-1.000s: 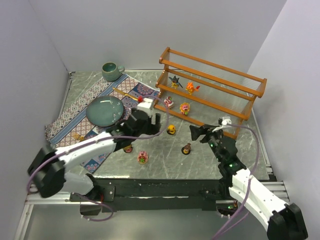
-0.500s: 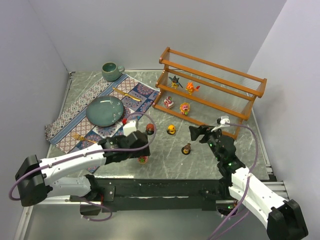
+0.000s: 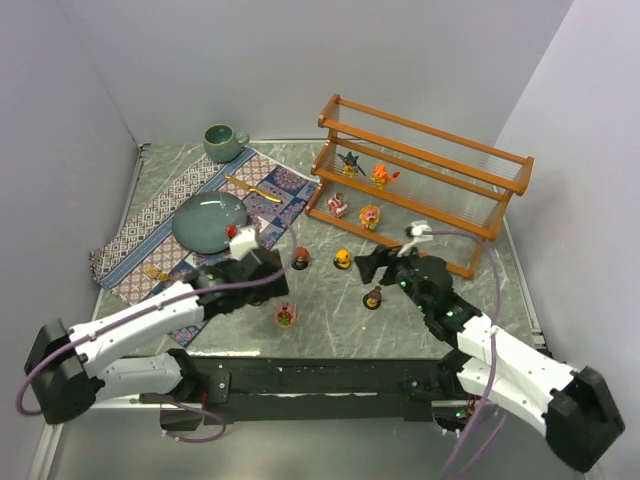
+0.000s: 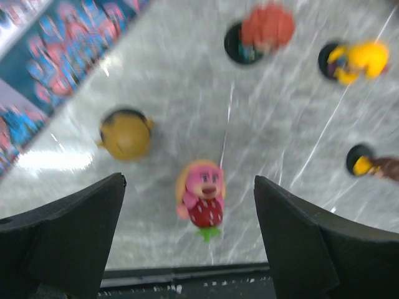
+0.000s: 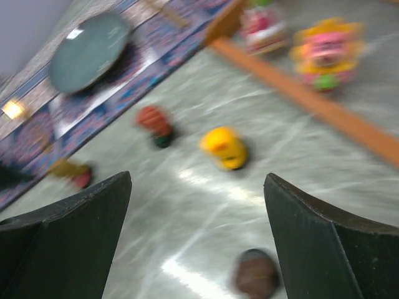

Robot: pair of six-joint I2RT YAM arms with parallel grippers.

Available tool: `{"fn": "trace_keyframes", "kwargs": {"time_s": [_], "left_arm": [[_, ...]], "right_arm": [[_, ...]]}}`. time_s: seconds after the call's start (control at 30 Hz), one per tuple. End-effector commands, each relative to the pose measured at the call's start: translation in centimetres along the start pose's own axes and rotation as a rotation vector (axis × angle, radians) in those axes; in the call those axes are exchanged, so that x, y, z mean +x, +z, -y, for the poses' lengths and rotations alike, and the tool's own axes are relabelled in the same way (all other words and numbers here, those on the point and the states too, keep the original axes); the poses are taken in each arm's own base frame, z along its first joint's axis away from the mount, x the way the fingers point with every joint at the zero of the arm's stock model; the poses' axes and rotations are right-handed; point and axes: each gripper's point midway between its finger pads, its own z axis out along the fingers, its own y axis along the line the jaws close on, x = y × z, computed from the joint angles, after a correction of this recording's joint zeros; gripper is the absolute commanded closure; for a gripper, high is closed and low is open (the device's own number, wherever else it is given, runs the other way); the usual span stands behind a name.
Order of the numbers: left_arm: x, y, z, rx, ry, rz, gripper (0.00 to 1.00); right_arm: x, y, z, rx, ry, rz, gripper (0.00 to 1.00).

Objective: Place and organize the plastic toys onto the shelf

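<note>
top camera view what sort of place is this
Probably a robot lab workcell: plain walls box in a tabletop, with staged props, a toy shelf, patterned mat and plate.

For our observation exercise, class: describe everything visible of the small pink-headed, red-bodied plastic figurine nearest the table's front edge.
The pink-headed plastic figurine looks glossy: pink hair edged yellowish, pink face, red strawberry-like body, green tip below. It rests on the grey marbled tabletop near the front edge, touching nothing else, framed by the open left gripper.
</note>
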Motion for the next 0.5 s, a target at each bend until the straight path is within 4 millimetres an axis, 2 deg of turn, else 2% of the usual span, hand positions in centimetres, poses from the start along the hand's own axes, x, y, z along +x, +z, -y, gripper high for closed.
{"fn": "trace_keyframes", "kwargs": {"time_s": [0.0, 0.07, 0.1, 0.13, 0.17, 0.2, 0.23, 0.27, 0.3, 0.33, 0.37, 0.4, 0.47], "left_arm": [[-5.3, -1.5, 1.9, 0.159, 0.014, 0.065, 0.1], [-7.0, -1.7, 1.3, 0.148, 0.042, 0.097, 0.09], [-8.2, -2.2, 1.3, 0.149, 0.046, 0.123, 0.07], [-9.0, -2.2, 0.9, 0.135, 0.073, 0.142, 0.07], [-10.0, -2.2, 0.0, 0.112, 0.064, 0.161, 0.07], [-10.8, -2.3, -0.3, 0.107, 0.063, 0.178, 0.07], [-11.4, -2.3, -0.9, 0.097, 0.077, 0.192, 0.05], [-12.2, -2.3, -1.8, 0.084, 0.059, 0.208, 0.04], [-12.5, -2.3, -2.2, 0.085, 0.055, 0.215, 0.04], [-12.8, -2.3, -2.6, 0.084, 0.062, 0.218, 0.04], [-13.3, -2.4, -3.2, 0.086, 0.05, 0.225, 0.04], [-13.3, -2.3, -3.8, 0.077, 0.05, 0.225, 0.04], [-13.9, -2.5, -5.1, 0.055, 0.05, 0.255, 0.03]], "right_arm": [[0.7, -0.1, -3.6, 0.009, 0.017, -0.088, 0.06], [0.8, 0.0, -4.8, 0.018, 0.047, -0.11, 0.07], [1.7, -0.3, -5.2, 0.026, 0.04, -0.146, 0.07], [3.1, -0.6, -6.5, 0.012, 0.038, -0.192, 0.07], [2.6, -0.5, -7.6, 0.011, 0.038, -0.185, 0.07], [3.4, -0.8, -8.0, 0.021, 0.026, -0.219, 0.08], [5.0, -1.2, -9.6, 0.003, 0.009, -0.267, 0.09], [4.5, -1.1, -10.7, 0.005, 0.008, -0.258, 0.09], [6.1, -1.1, -10.6, 0.037, -0.028, -0.306, 0.09], [7.0, -1.7, -12.2, 0.015, -0.033, -0.331, 0.1], [6.8, -1.7, -13.2, 0.012, -0.031, -0.334, 0.1], [8.4, -1.6, -13.0, 0.045, -0.069, -0.371, 0.1], [9.4, -1.9, -14.7, 0.027, -0.071, -0.397, 0.11]]}}
